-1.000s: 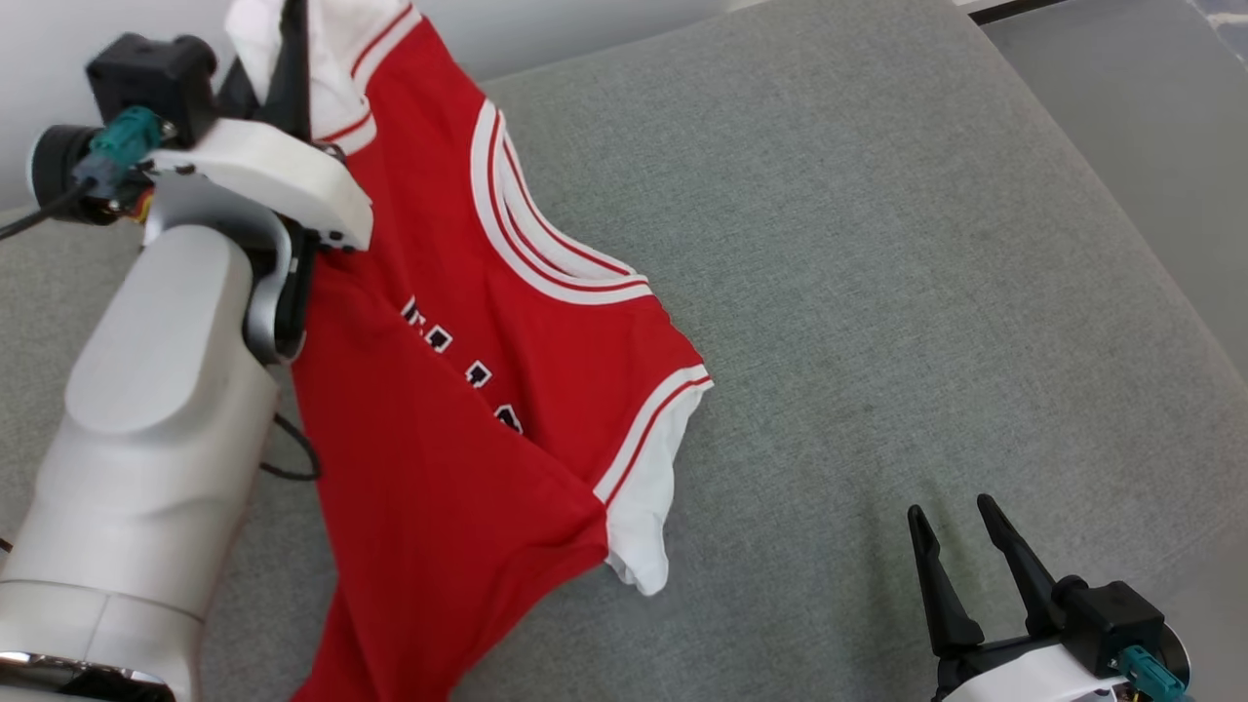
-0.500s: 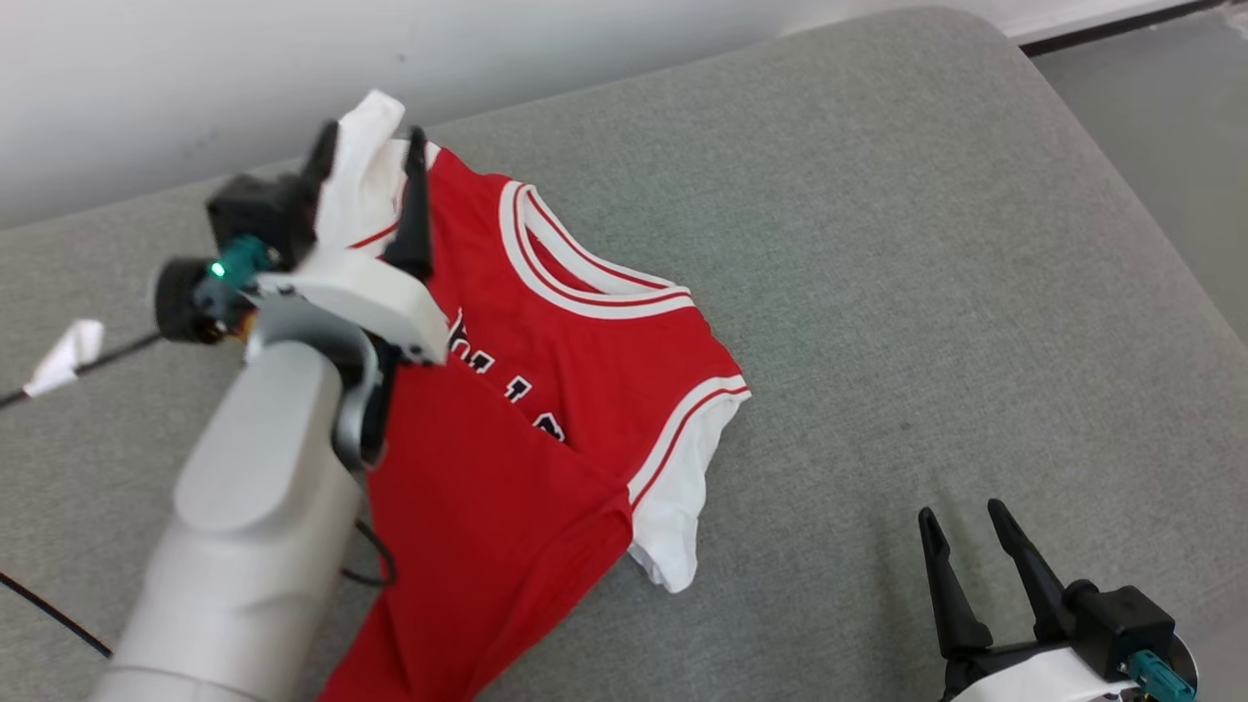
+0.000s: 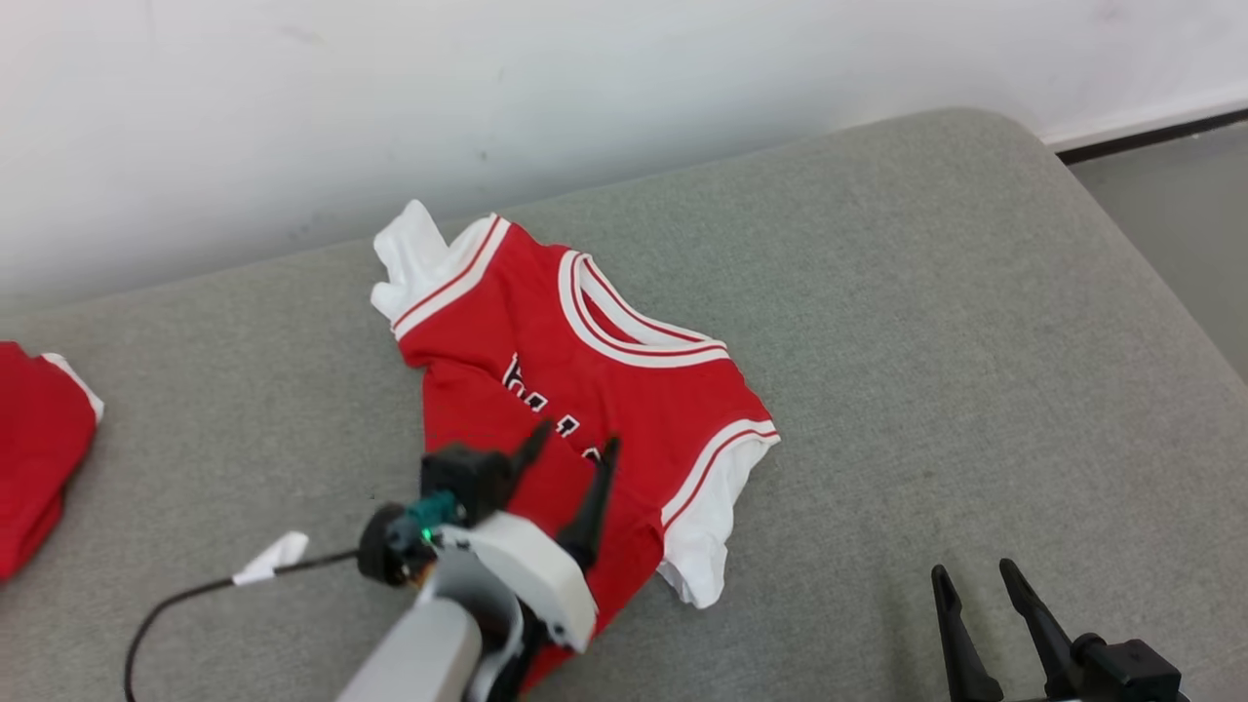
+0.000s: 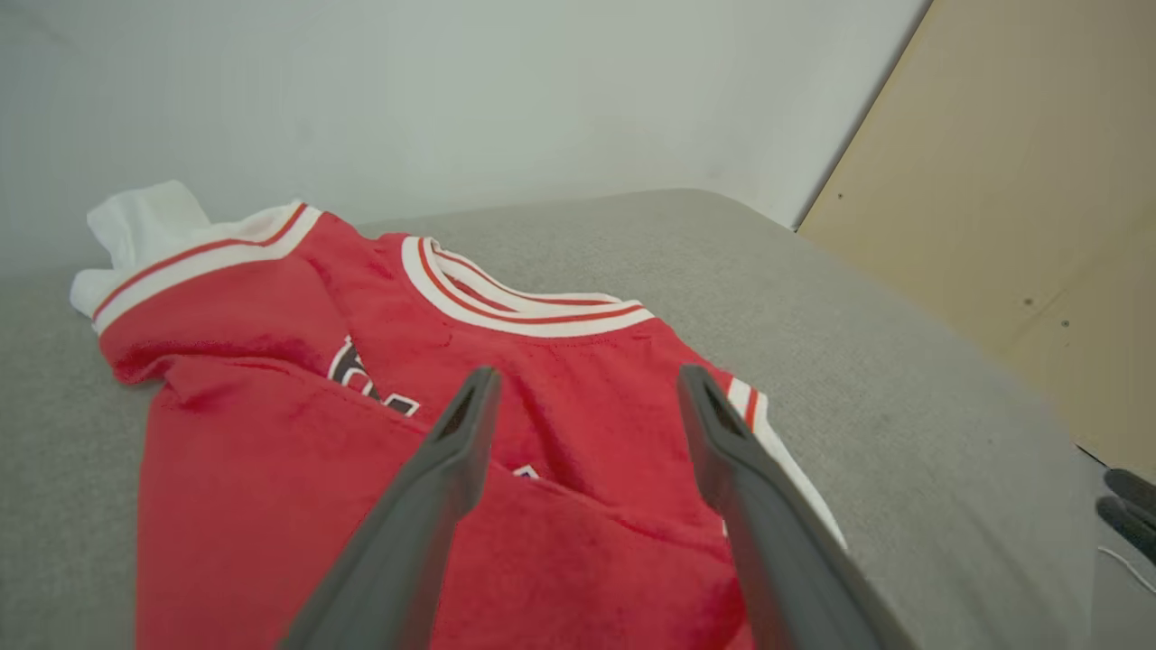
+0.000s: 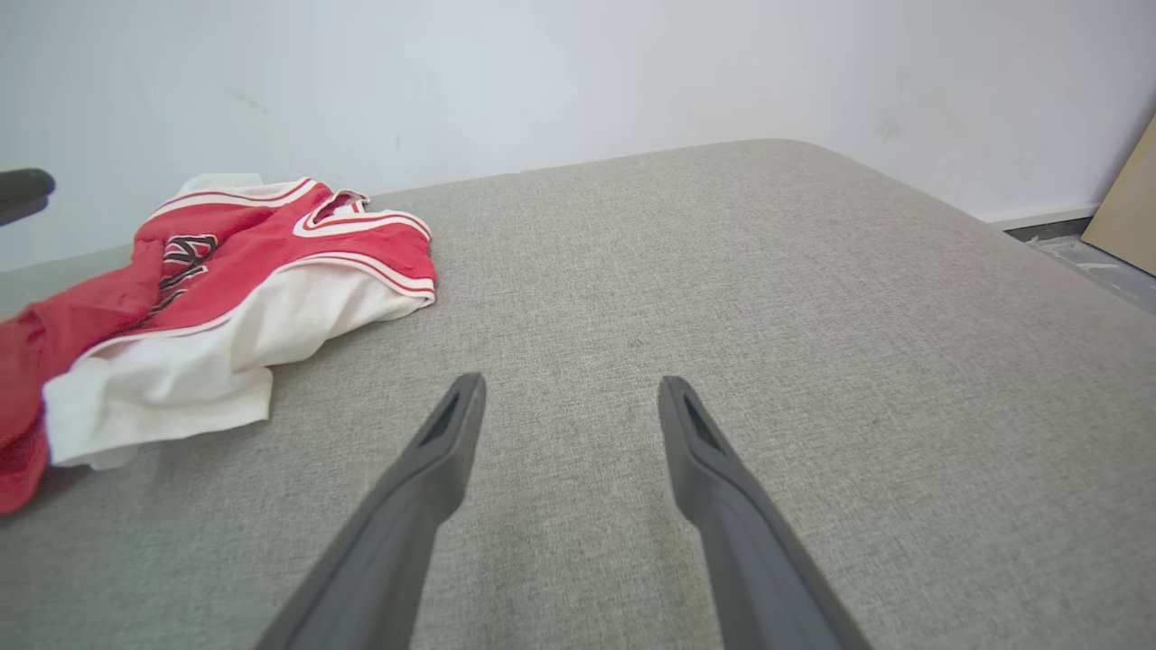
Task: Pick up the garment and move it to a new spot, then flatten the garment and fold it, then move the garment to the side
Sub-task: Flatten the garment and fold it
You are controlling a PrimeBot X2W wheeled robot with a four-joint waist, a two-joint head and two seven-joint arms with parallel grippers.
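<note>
The garment (image 3: 624, 390) is a red jersey with white sleeves and striped trim, lying rumpled on the grey cushion (image 3: 926, 322). Its collar points toward the wall. My left gripper (image 3: 575, 444) hovers over the jersey's lower middle, open, with nothing between its fingers. In the left wrist view the jersey (image 4: 271, 433) spreads under that gripper (image 4: 582, 384). My right gripper (image 3: 975, 575) stands open at the lower right, apart from the cloth. In the right wrist view this gripper (image 5: 569, 393) is over bare cushion, with the jersey (image 5: 199, 298) off to the left.
Another red cloth (image 3: 34, 439) lies at the cushion's left edge. A black cable with a white tag (image 3: 263, 561) trails from my left wrist. A white wall (image 3: 585, 88) runs behind the cushion. A tan board (image 4: 1020, 208) stands to the right.
My left gripper has opened and let go of the jersey's white sleeve, then drawn back toward me. The jersey now lies on the cushion. The head camera has tilted up.
</note>
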